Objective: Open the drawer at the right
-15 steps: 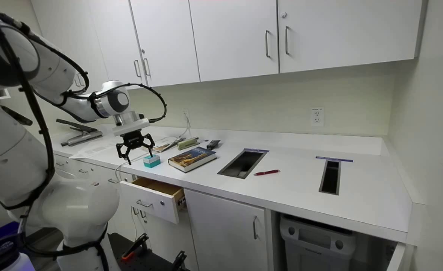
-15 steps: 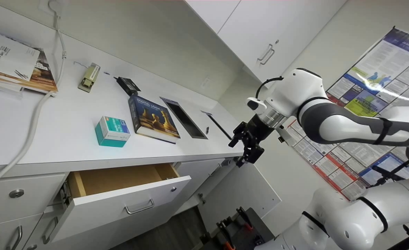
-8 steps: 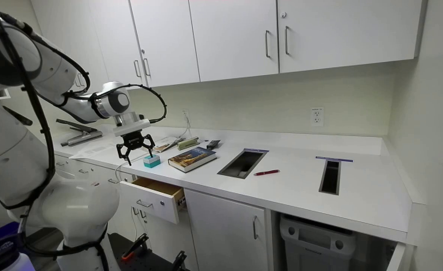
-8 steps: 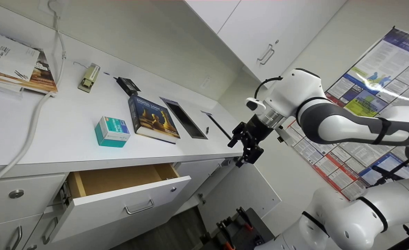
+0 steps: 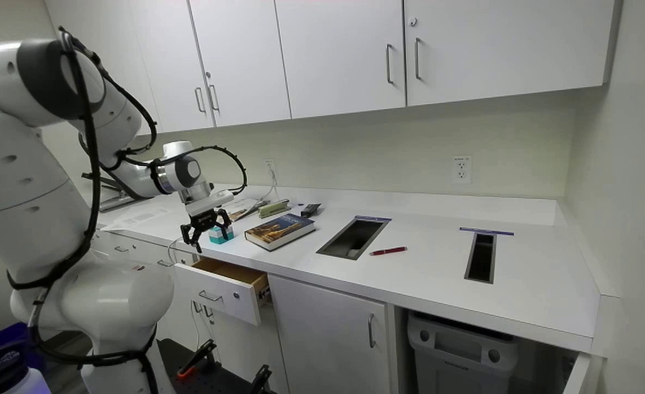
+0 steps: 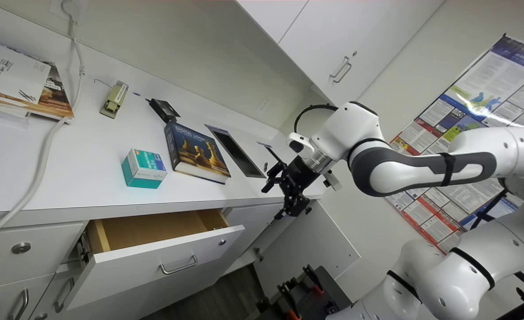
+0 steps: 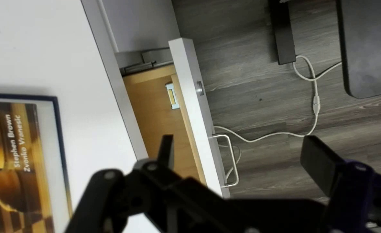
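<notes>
In an exterior view: gripper (image 5: 213, 243) in the air by the front edge of the desk (image 5: 437, 273), jaws spread wide; drawer (image 5: 224, 289) partly pulled out under that edge, well apart from the front right corner. In an exterior view: teal-and-white box (image 6: 144, 171) near the front edge, book (image 6: 198, 151) beside it; drawer's tan inside shows below. Wrist view: fingers (image 7: 321, 165) far apart, drawer handle (image 7: 234, 162) seen between them; white cable (image 7: 316, 103) on floor (image 7: 248, 97).

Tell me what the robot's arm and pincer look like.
The arm is rounded and white, with dark grey bands, black straps, a silvery collar and a black cable along it. The pincer is black, with two jointed fingers.
</notes>
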Robot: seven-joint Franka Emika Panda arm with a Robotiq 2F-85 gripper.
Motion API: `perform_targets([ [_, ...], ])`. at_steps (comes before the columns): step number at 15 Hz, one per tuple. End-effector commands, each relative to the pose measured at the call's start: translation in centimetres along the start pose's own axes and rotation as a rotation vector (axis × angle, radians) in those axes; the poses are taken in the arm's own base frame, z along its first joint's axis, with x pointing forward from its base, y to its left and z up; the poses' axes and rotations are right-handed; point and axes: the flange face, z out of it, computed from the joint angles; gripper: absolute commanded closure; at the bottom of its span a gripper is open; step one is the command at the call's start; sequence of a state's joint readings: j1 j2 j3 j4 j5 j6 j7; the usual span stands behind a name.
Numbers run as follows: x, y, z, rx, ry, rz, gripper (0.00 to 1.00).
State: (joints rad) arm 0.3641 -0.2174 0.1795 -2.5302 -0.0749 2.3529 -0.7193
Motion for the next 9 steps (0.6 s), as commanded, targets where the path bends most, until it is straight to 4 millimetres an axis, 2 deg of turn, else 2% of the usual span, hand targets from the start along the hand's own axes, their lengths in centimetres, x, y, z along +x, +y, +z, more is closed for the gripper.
perform_targets([
  [1, 2.7, 2.1, 5.1, 0.017, 0.050, -0.063, 0.00],
  [5, 6.1, 2.7, 10.1, 0.093, 0.075, -0.106, 0.00],
  [6, 4.1, 1.6, 8.5, 0.063, 0.052, -0.085, 0.00],
  [9, 5.9, 2.1, 10.7, 0.100, 0.049, -0.095, 0.00],
])
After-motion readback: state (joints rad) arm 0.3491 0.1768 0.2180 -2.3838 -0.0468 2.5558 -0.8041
